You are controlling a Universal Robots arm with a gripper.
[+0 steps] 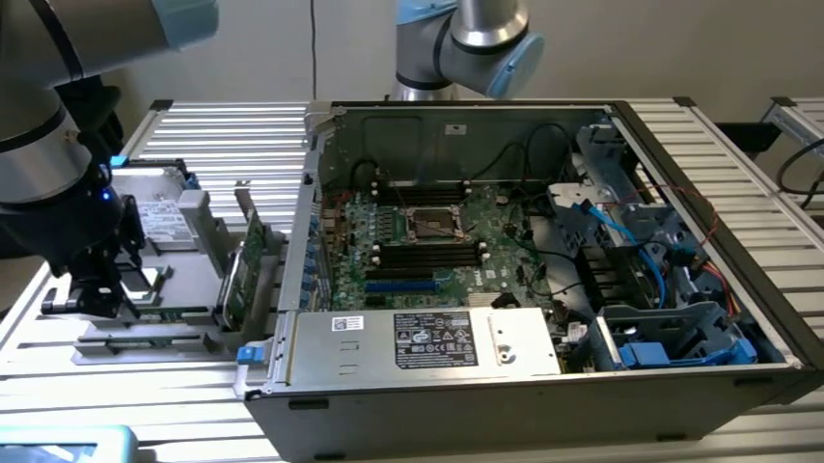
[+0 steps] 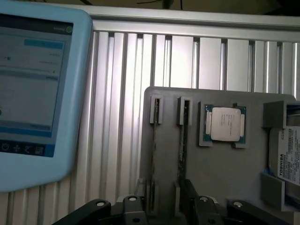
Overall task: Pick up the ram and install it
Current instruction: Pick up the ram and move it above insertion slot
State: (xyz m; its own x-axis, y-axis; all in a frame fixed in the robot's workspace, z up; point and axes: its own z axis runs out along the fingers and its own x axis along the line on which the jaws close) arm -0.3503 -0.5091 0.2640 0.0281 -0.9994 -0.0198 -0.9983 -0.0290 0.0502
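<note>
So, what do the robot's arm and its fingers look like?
The arm has silver-grey tubes with rounded light-blue joint caps. A black cable runs along it. The gripper is black and boxy, with a small blue light above it; its black fingers carry round silver screws.

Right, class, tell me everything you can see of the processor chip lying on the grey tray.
The processor chip is a square package: a dull silver metal lid with faint printing, on a green board whose edge shows around it. It lies flat, lid up, in a pocket of the grey tray, with raised grey blocks against two sides. It sits between a slotted holder and the Toshiba-labelled hard drive. Nothing else touches it.
</note>
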